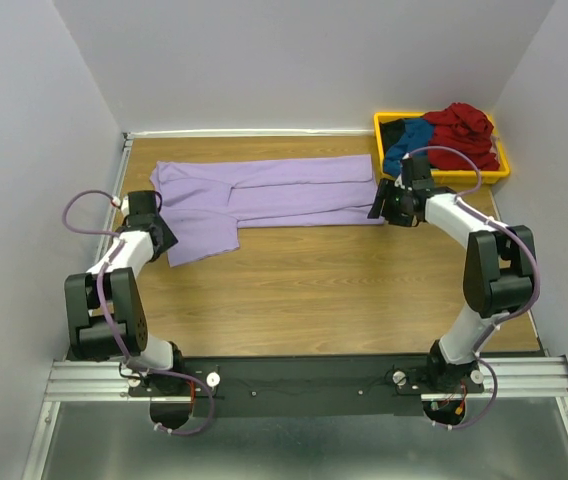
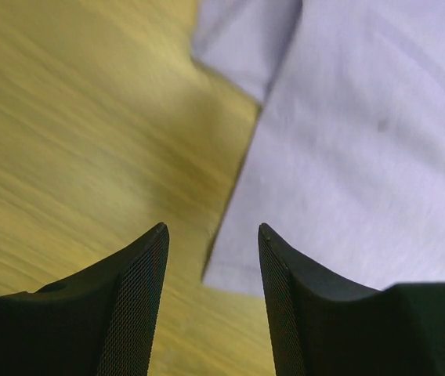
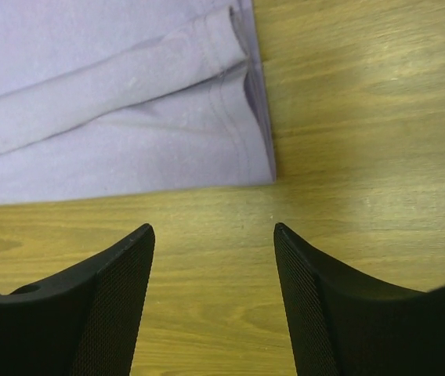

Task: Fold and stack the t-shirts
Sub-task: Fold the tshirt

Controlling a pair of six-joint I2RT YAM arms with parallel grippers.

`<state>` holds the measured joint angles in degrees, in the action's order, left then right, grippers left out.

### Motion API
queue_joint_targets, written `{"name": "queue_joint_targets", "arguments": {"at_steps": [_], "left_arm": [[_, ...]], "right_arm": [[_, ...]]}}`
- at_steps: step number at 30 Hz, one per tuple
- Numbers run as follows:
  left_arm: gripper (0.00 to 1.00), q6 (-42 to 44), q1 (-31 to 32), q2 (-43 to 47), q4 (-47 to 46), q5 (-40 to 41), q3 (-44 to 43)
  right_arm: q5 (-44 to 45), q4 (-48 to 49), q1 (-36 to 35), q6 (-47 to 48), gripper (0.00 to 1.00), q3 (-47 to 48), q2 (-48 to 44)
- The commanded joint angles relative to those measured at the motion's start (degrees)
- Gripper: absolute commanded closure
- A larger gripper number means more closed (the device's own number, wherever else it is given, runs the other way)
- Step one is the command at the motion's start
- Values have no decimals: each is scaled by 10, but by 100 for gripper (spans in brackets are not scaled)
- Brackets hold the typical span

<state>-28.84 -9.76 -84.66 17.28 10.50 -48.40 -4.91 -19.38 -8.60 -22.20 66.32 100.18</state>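
Note:
A large lavender-purple t-shirt (image 1: pixel 264 195) lies flat across the back of the wooden table, partly folded lengthwise. My left gripper (image 1: pixel 161 228) is open and empty just above its near-left corner; the left wrist view shows that corner (image 2: pixel 348 141) between and beyond the fingers. My right gripper (image 1: pixel 379 204) is open and empty just off the shirt's near-right corner, whose hem (image 3: pixel 128 125) shows in the right wrist view. Dark red (image 1: pixel 462 125), blue (image 1: pixel 411 138) and black (image 1: pixel 392 133) t-shirts lie bunched in the bin.
A yellow plastic bin (image 1: pixel 494 172) sits at the back right corner, close behind my right arm. White walls close in the table on three sides. Bare wood (image 1: pixel 314 290) stretches in front of the shirt.

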Motion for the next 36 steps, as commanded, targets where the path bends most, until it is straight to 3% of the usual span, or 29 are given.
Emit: {"name": "queue_joint_targets", "arguments": {"at_steps": [1,7,11,17,22,29,36], "left_arm": [[43,-24,35,7,28,-6,28],[46,-46,68,-20,14,14,52],[58,-50,79,-42,13,34,52],[100,-49,84,-27,21,38,36],[100,-36,84,-32,36,44,-67],[100,-18,84,-156,33,24,-260],[100,-17,84,-269,27,14,-394]], "right_arm": [[12,-17,-14,2,30,-13,-10],[7,-16,-27,7,29,-13,1],[10,-15,-30,9,29,-22,-3],[15,-15,-31,11,29,-29,-10],[12,-15,-32,15,29,-22,-12],[-1,-15,-40,16,30,-6,-6],[-10,-16,-48,14,30,32,19]]}}
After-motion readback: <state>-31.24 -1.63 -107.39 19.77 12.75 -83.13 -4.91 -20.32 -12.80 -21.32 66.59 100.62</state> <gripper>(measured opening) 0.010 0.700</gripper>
